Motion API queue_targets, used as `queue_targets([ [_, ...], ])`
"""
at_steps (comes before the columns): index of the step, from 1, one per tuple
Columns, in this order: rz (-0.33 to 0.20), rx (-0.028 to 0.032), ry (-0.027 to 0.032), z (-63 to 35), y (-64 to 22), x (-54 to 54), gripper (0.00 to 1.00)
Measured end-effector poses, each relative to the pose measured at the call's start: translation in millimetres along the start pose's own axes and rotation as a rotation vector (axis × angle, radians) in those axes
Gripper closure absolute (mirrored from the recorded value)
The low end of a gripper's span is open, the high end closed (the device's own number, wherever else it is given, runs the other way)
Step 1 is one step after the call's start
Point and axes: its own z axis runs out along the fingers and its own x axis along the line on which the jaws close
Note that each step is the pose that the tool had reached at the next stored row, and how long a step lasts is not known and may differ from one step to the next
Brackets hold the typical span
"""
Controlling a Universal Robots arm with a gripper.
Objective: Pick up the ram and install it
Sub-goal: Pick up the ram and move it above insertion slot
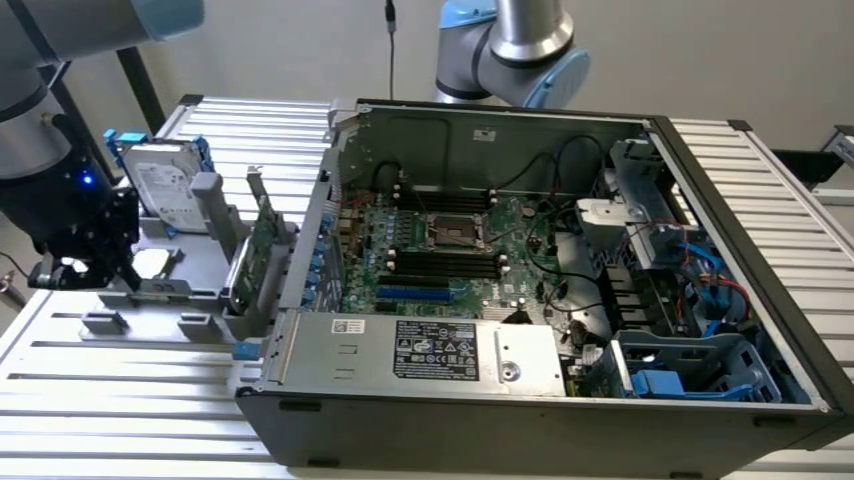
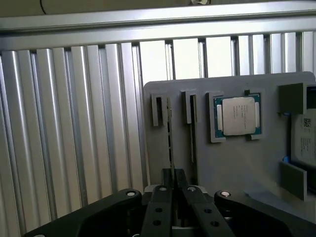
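Note:
The ram (image 2: 171, 133) shows edge-on in the wrist view as a thin green stick held upright above a slotted grey holder (image 2: 222, 163). My gripper (image 2: 173, 178) reaches down over it, and its two black fingers (image 2: 160, 202) are shut on the stick's top edge. In the exterior view the gripper (image 1: 91, 272) hangs over the grey holder (image 1: 160, 290) at that view's left, outside the open computer case (image 1: 534, 400). The motherboard (image 1: 454, 240) inside the case has long black memory slots (image 1: 441, 262) lying bare.
On the holder, a processor chip (image 2: 238, 115) lies beside the ram's slot and a silver hard drive (image 1: 167, 190) with blue rails stands behind. A taller green expansion card (image 1: 263, 250) stands between holder and case. A second arm (image 1: 514, 50) rises behind the case. Ribbed aluminium table (image 1: 134, 400).

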Motion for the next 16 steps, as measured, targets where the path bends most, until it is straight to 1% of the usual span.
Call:
queue_targets([
  [3,0.000,-0.0001,-0.0024,-11.6,-2.2,-0.6,0.86],
  [5,-0.001,-0.0007,-0.0064,-18.3,-6.3,-1.1,0.86],
  [9,-0.007,-0.0024,-0.0202,-30.6,-17.3,-2.4,0.86],
  [16,-0.013,-0.0061,-0.0403,-52.8,-39.4,-5.0,0.86],
])
